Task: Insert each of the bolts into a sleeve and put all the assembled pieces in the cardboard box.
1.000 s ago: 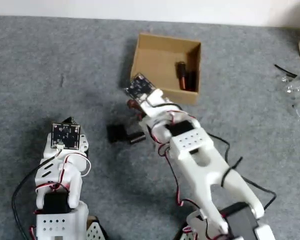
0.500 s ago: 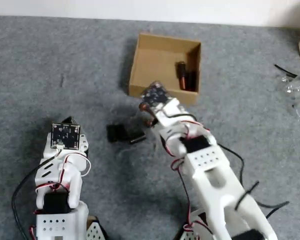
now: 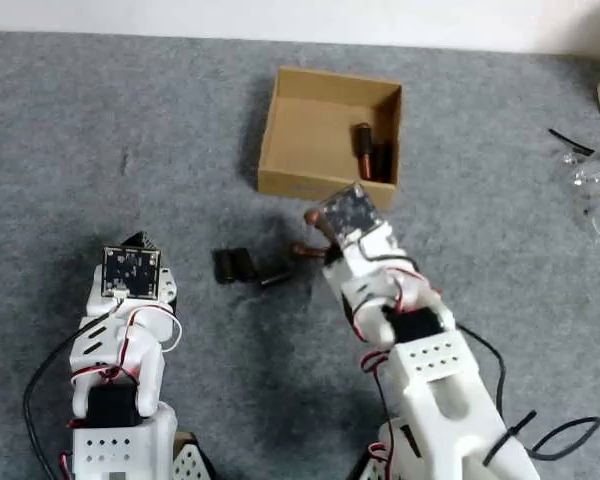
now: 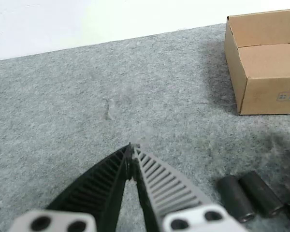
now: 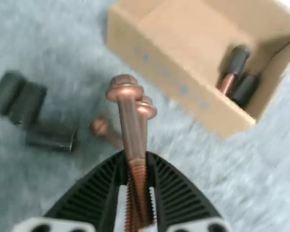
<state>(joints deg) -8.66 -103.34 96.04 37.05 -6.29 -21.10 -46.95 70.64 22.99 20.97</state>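
Our right gripper (image 5: 134, 159) grasps two bolts (image 5: 128, 121) beside the cardboard box (image 3: 290, 183); left gripper (image 4: 131, 152) clenched, empty — next we release the bolts over the mat.

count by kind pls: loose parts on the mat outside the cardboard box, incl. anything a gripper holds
Black cylindrical sleeves: 3
Copper-coloured metal bolts: 3, two of them in the right gripper
Total: 6
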